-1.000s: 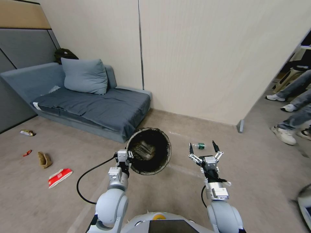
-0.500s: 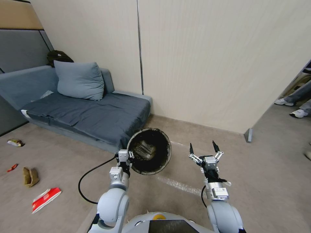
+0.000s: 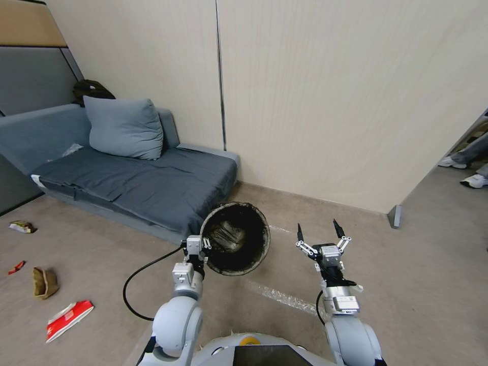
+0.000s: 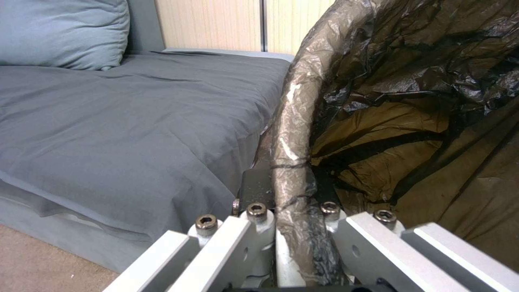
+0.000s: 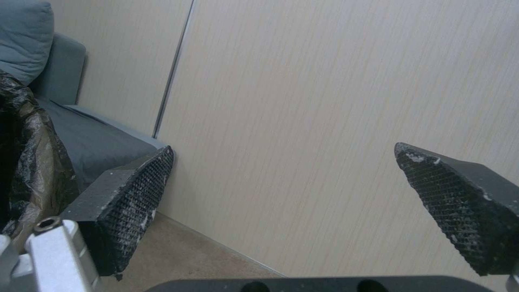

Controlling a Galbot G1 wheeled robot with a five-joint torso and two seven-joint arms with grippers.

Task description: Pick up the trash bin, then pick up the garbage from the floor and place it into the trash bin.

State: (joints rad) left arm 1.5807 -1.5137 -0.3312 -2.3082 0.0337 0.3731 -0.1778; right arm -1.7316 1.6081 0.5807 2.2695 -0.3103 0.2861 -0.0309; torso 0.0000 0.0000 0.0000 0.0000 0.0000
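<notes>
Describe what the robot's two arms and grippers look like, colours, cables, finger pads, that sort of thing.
Both arms are rounded, glossy white-grey shells ending in silver metal wrist blocks. A black cable loops out beside the left arm. The left gripper has silver linkage bars with hex-head bolts. The right gripper has thin silver links and black, wedge-shaped fingertips with a cross-hatched grip texture, flecked white.

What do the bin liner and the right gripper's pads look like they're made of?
Bin liner: thin plastic film, black to brownish, glossy and heavily crinkled, folded over the rim that the left gripper clamps. Right gripper, open: its pads look like dark rubber, matte with a fine grid texture and white scuffs; the exact material is uncertain.
</notes>
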